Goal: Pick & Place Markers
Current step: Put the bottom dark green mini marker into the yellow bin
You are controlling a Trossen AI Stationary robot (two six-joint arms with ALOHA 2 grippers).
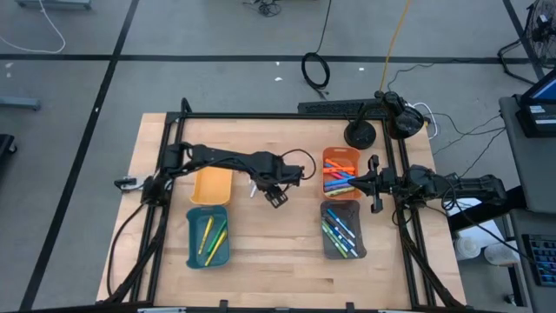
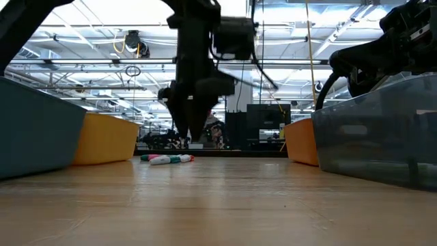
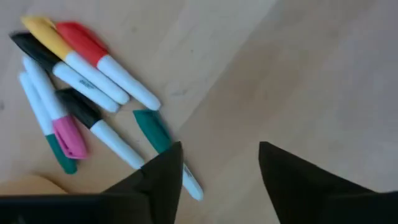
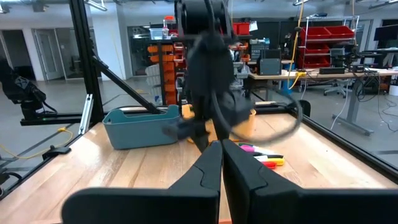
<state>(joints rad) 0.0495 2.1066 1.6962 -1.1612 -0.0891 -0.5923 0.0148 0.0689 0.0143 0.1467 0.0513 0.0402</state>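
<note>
Several loose markers (image 3: pixel 81 106) are left heaped on the bare table (image 1: pixel 269 243) beside the yellow tray (image 1: pixel 212 186), so the left gripper (image 3: pixel 217 171) is hung over them, fingers apart, probably lined up for a grab, while the right gripper (image 4: pixel 221 163) is parked pinched together over the orange tray (image 1: pixel 340 172).

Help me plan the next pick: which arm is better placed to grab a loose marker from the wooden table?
Left. Its gripper hangs open right beside the loose white-bodied markers with coloured caps; the right gripper, fingers shut, sits over the orange plastic tray.
</note>
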